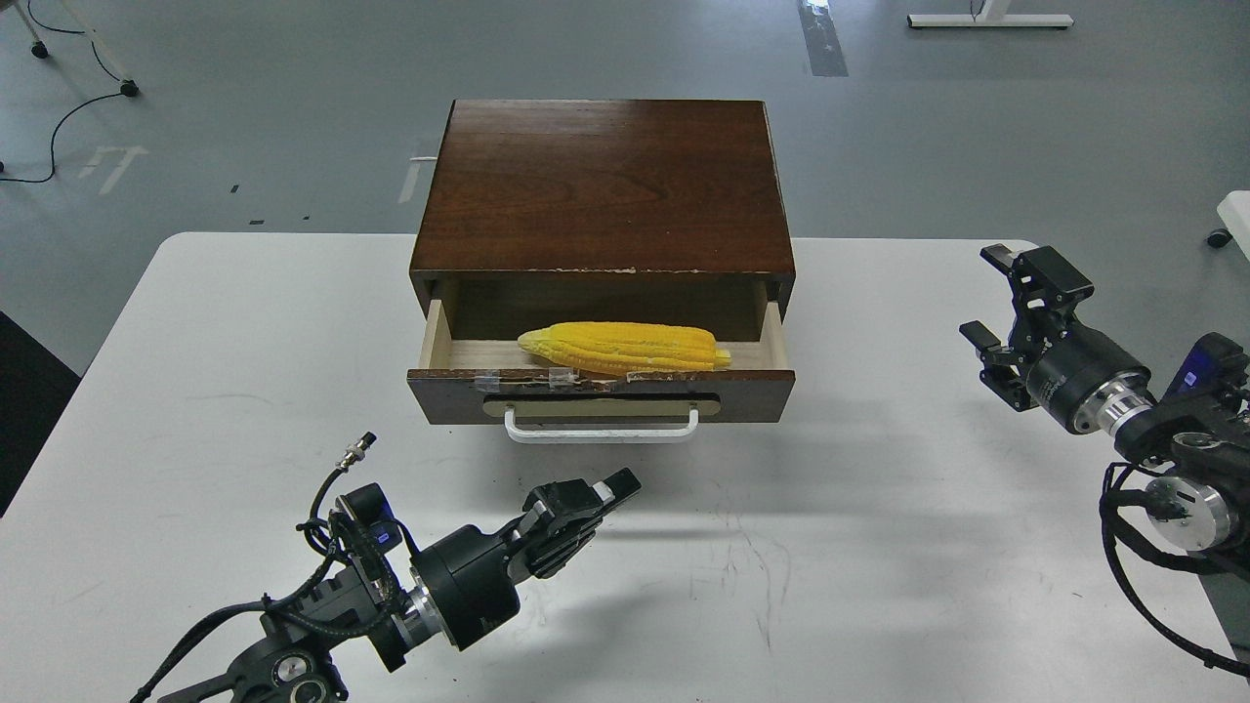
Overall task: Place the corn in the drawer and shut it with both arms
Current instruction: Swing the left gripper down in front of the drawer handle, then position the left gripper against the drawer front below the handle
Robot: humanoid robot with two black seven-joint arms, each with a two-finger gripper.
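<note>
**Closing the loaded drawer with two hands**

The corn (625,350) lay lengthwise inside the open drawer (601,395), tapered end to the left, close behind the chipped front edge and fully below the cabinet (605,186) top. Placement therefore appeared complete; the step in hand was judged to be the closing push. The left hand (586,508) hovered low over the tabletop (244,342), near the handle (602,430) but not touching it, fingers drawn together and holding nothing. The right hand (996,312) stood well apart to the right, fingers spread and empty. A good close would likely call for both hands to meet the drawer front on either side of the handle, level with each other, and press straight back together, so the drawer does not skew in its slot. The cabinet looked unanchored and might slide under a hard push.
</note>
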